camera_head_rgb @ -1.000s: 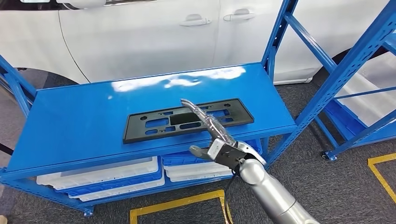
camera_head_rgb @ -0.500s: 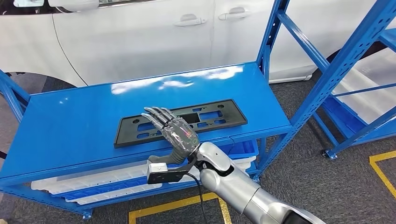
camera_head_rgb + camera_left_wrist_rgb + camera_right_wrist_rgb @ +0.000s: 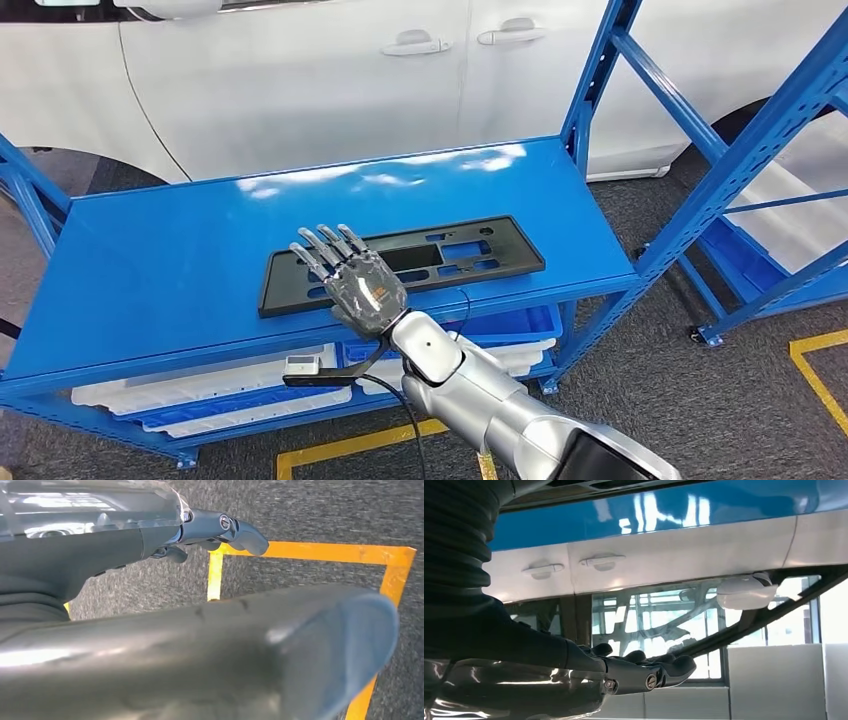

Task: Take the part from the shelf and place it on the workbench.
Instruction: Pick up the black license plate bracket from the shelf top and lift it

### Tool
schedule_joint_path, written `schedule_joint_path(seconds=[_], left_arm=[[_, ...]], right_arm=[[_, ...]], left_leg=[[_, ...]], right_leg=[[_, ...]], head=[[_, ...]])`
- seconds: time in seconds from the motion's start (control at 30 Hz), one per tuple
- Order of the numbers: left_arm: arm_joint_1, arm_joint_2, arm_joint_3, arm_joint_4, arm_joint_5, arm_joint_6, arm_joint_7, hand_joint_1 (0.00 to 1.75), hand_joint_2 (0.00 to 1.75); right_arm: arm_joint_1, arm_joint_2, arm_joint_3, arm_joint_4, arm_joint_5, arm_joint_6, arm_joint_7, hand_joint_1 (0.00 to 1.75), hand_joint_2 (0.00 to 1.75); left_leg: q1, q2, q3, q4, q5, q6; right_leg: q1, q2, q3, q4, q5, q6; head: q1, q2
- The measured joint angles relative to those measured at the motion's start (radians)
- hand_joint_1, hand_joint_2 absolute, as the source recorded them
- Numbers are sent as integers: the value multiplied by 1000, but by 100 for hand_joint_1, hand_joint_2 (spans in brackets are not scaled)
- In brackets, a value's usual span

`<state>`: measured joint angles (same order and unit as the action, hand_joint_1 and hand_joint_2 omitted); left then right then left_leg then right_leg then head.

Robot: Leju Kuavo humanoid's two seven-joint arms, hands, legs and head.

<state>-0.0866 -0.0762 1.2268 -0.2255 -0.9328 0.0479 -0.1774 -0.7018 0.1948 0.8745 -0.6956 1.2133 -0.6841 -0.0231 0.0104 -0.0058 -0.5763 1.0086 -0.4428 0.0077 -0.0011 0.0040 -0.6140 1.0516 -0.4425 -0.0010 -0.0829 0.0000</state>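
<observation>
A flat black plastic part (image 3: 450,255) with several cut-outs lies on the blue top surface (image 3: 180,260), near its front edge. My right hand (image 3: 350,280) is over the part's left portion and hides some of it. Its back faces the head camera, its fingers are stretched out and apart, and it holds nothing. Whether it touches the part I cannot tell. The right wrist view shows those fingers (image 3: 644,672) extended and empty. My left hand (image 3: 215,530) hangs over the grey carpet, fingers loose and holding nothing.
White and blue trays (image 3: 200,390) sit on the level under the blue surface. A white car (image 3: 300,70) stands close behind. A second blue rack (image 3: 760,150) stands at the right. Yellow tape (image 3: 350,445) marks the carpet in front.
My right hand has turned from edge-on to back-up and moved left, from the part's middle to its left portion. The part has not moved on the surface.
</observation>
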Motion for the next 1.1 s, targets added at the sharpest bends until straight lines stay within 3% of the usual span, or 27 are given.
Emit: schedule_joint_path(seconds=[0.07,0.17,0.23,0.3,0.33,0.37,0.4,0.47,0.53,0.7,0.77,0.83,0.87,0.9,0.93,1.03,1.1], left_arm=[[0,-1,0,0,2,0,-1,0,0],[1,1,0,0,3,0,-1,0,0],[1,2,0,1,4,0,-2,0,0],[2,2,0,1,5,0,-2,0,0],[3,2,0,1,6,0,-2,0,0],[5,2,0,1,8,1,-2,0,0],[6,3,1,0,9,1,-2,0,0],[6,4,2,0,11,2,-2,0,0],[5,4,3,1,11,3,-3,0,0],[9,4,5,1,10,3,-5,0,0],[8,5,5,1,10,3,-6,0,0],[7,6,5,1,10,3,-6,0,0],[7,6,5,1,10,3,-6,0,0],[8,7,5,1,10,3,-6,0,0],[8,7,5,1,10,3,-6,0,0],[7,6,5,1,8,2,-6,0,0],[7,6,5,1,7,2,-5,0,0]], right_arm=[[-13,11,-6,40,12,0,4,0,175],[-20,25,-14,76,17,0,5,0,175],[-27,35,-17,93,24,1,7,0,175],[-31,43,-17,116,41,4,10,0,175],[-31,45,-17,128,51,9,11,0,175],[-31,46,-18,141,59,17,12,0,175],[-31,47,-19,152,65,26,12,0,175],[-34,51,-21,171,76,44,12,0,175],[-41,53,-23,189,89,56,13,0,175],[-48,53,-23,219,116,77,21,0,175],[-52,53,-23,229,118,77,23,0,175],[-54,53,-23,240,119,78,23,0,175],[-53,53,-23,245,119,78,23,0,175],[-53,53,-23,250,119,78,23,0,175],[-53,53,-23,254,119,78,23,0,175],[-58,53,-24,261,123,86,25,0,175],[-62,54,-24,264,133,96,29,0,175]], left_leg=[[-2,0,-2,1,-2,-10],[1,0,-4,13,-16,-26],[4,1,-41,98,-66,-35],[7,1,-106,233,-123,-44],[8,1,-129,275,-132,-46],[9,1,-134,281,-120,-48],[10,1,-120,244,-90,-49],[11,1,-55,105,-18,-47],[8,0,-14,18,7,-37],[8,0,-10,4,6,-8],[10,1,-8,-1,8,3],[7,2,-8,-1,7,8],[6,2,-8,0,6,9],[5,2,-7,0,6,9],[4,1,-6,0,5,9],[-2,-1,0,2,1,5],[-4,-1,-1,2,0,-2]], right_leg=[[5,1,13,-33,2,-6],[1,1,19,-44,6,-19],[-4,-1,25,-50,7,-27],[-4,-1,26,-50,6,-30],[-3,-1,26,-50,5,-30],[-3,-1,27,-49,3,-30],[-3,0,29,-48,1,-29],[-3,2,34,-43,-5,-22],[1,3,33,-37,-10,-13],[0,2,28,-26,-21,9],[-2,1,-9,56,-70,15],[-3,1,-77,195,-131,18],[-4,1,-104,245,-143,19],[-4,1,-114,260,-137,17],[-3,1,-105,235,-111,14],[3,0,-11,31,-13,-5],[8,0,16,-32,1,-11]], head=[[0,0],[0,0],[0,0],[0,0],[0,0],[0,0],[0,0],[0,0],[0,0],[0,0],[0,0],[0,0],[0,0],[0,0],[0,0],[0,0],[0,0]])
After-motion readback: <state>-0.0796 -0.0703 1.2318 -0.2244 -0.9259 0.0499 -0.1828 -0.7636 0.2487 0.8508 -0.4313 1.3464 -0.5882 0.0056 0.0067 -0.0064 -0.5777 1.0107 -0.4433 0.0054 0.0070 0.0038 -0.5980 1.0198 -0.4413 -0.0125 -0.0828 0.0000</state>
